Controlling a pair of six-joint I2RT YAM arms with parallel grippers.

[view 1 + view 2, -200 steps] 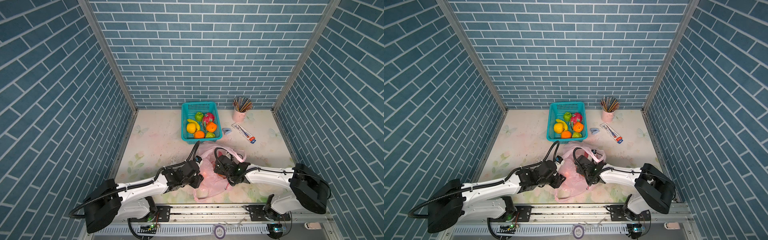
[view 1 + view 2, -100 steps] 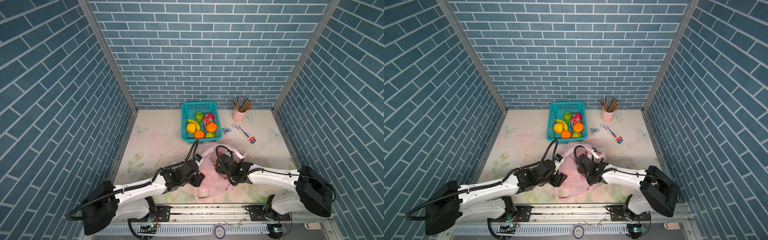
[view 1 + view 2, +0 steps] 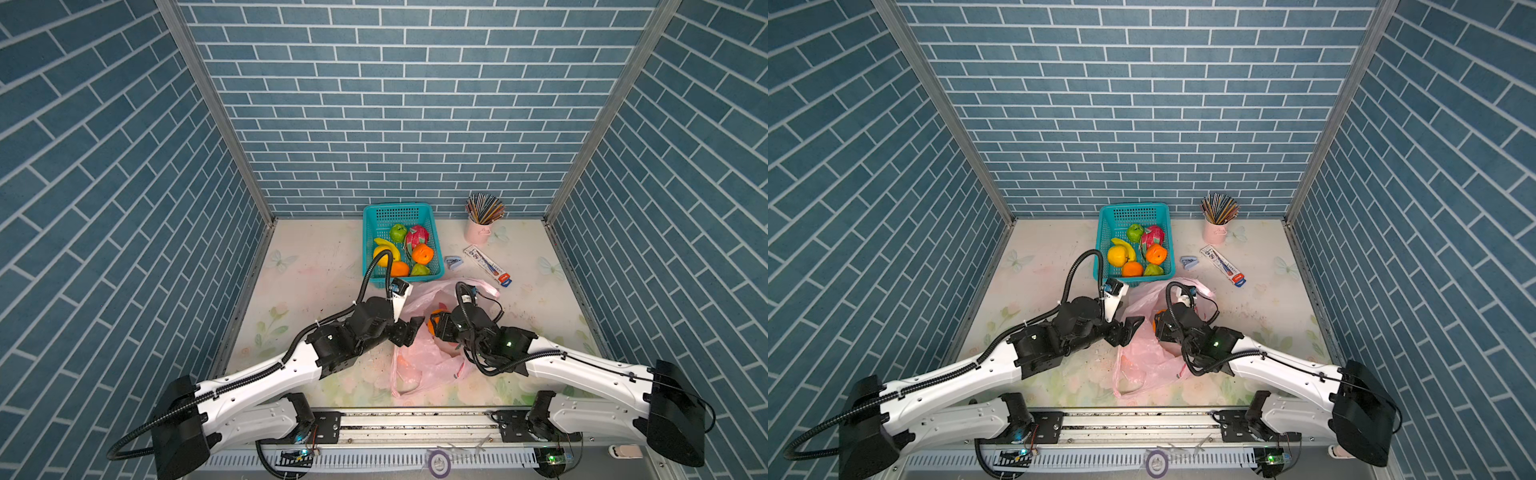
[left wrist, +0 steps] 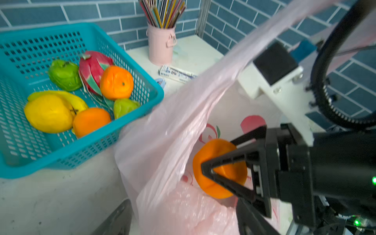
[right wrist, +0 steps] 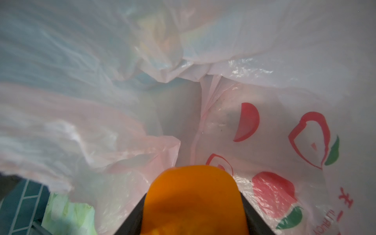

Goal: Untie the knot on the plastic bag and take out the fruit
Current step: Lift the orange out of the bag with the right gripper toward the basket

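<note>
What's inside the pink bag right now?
One orange, clamped in the right gripper just inside the open mouth of the bag. The crumpled rest of the bag is folded over itself, so anything else in there is hidden.

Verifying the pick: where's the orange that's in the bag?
The orange is clamped in the right gripper inside the plastic bag's mouth, mid-table in both top views, just nearer the robot than the teal basket.

Both top views look steeply down from above the front edge of the table (image 3: pixel 316 266), sharing everything. Left wrist view faces the basket (image 4: pixel 61 156); right wrist view peers closely into the plastic bag (image 5: pixel 101 122).
</note>
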